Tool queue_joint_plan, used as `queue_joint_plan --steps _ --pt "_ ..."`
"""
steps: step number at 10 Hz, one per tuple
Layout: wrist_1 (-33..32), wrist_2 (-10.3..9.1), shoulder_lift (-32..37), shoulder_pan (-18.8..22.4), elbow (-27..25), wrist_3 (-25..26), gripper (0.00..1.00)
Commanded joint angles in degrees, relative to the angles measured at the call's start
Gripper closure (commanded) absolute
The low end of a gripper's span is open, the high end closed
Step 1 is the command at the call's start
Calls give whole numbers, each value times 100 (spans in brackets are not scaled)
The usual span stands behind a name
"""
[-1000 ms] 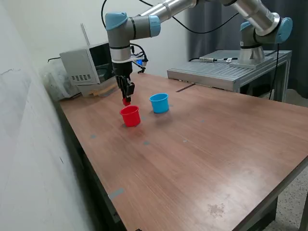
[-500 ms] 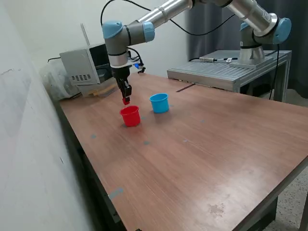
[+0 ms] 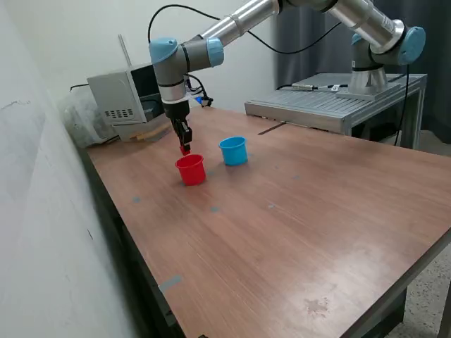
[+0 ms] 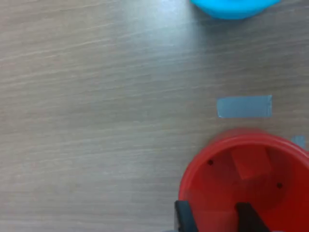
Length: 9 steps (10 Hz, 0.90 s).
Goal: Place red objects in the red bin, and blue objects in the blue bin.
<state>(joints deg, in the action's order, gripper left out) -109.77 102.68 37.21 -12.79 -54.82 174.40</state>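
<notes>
The red bin (image 3: 190, 170) stands on the wooden table, with the blue bin (image 3: 233, 151) just to the exterior view's right of it. My gripper (image 3: 184, 148) hangs straight down over the red bin's far rim, shut on a small red cube (image 3: 184, 149). In the wrist view the red bin (image 4: 193, 188) lies under the dark fingertips (image 4: 184, 218), and another red cube (image 4: 251, 162) rests on its floor. Only the rim of the blue bin (image 4: 231, 7) shows there.
A grey box-shaped device (image 3: 123, 95) sits at the table's far corner behind the arm. A metal platform (image 3: 331, 105) carries the arm's base at the back right. Blue tape patches (image 4: 244, 106) mark the tabletop. A wall runs along the exterior view's left.
The arm's wrist and elbow have shifted a little toward the exterior view's left. The gripper tip stays over the red bin with the red cube still in it.
</notes>
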Motion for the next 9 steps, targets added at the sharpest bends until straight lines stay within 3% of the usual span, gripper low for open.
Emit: queue_joint_plan --steps 1,4,5,9 --pt "-9 -90 6 57 -37 -2 100" --pt "-9 -134 15 75 -64 -11 100" --pt "-9 -134 15 75 -72 -11 0" --pt "17 -134 32 75 -90 33 0"
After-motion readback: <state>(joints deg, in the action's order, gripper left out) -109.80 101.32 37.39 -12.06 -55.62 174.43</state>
